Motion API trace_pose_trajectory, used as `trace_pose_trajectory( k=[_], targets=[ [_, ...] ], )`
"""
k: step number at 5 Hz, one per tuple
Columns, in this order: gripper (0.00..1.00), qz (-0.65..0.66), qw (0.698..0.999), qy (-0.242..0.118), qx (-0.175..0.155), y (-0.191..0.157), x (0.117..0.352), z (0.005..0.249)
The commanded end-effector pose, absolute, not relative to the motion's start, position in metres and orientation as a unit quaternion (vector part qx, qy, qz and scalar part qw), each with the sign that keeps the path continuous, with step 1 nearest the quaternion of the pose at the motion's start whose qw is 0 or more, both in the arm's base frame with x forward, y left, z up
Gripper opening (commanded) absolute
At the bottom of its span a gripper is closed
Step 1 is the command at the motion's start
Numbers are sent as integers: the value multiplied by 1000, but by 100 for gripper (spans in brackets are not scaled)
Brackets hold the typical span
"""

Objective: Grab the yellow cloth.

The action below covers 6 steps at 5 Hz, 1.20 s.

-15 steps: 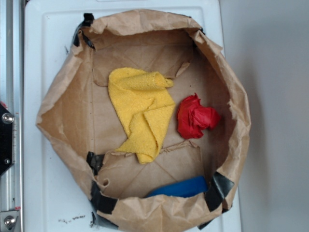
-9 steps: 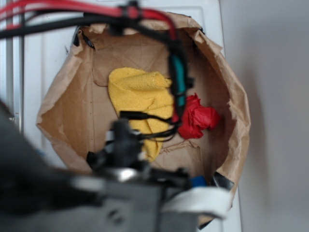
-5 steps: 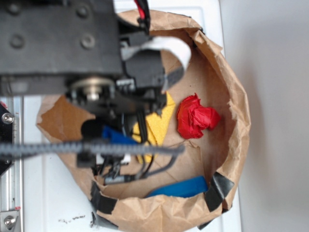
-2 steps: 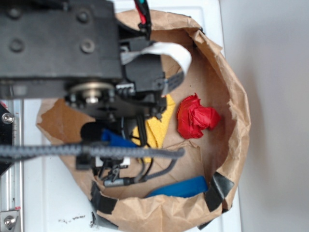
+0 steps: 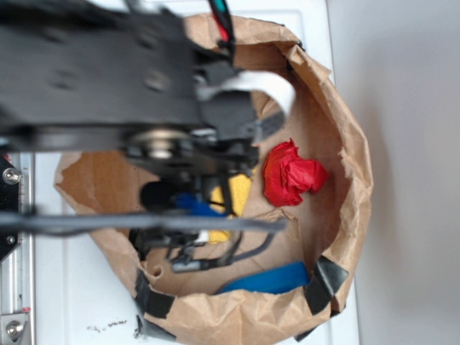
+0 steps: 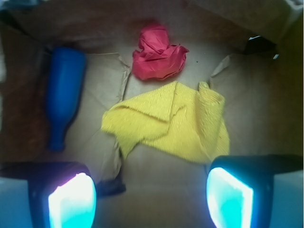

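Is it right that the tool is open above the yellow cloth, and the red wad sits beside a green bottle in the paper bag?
Not quite: the bottle is blue, not green, as the wrist view shows. The rest holds: the tool is open above the yellow cloth, and the red wad lies in the paper bag.

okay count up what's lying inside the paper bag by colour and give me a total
Yellow: 1, the yellow cloth
Red: 1, the red wad
Blue: 1, the blue bottle
Total: 3
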<state>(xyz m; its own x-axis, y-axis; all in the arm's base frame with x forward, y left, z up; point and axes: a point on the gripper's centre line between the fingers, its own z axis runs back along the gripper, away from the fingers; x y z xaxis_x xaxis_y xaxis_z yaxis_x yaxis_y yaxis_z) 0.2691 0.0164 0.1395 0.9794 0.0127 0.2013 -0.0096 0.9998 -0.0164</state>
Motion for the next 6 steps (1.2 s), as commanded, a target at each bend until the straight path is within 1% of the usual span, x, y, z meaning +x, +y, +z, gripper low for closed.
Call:
trace_pose_trajectory(
  k=[1, 2, 3, 4, 5, 6],
  targets=[
    [100, 4, 990, -139, -3, 14, 288, 113],
    [100, 2, 988, -152, 9, 14, 289, 98],
    [100, 7, 987, -158, 9, 21, 295, 88],
    [100, 11, 988, -153, 12, 28, 299, 81],
    [100, 19, 988, -155, 13, 33, 302, 78],
    [100, 31, 986, -165, 20, 34, 309, 62]
  ],
)
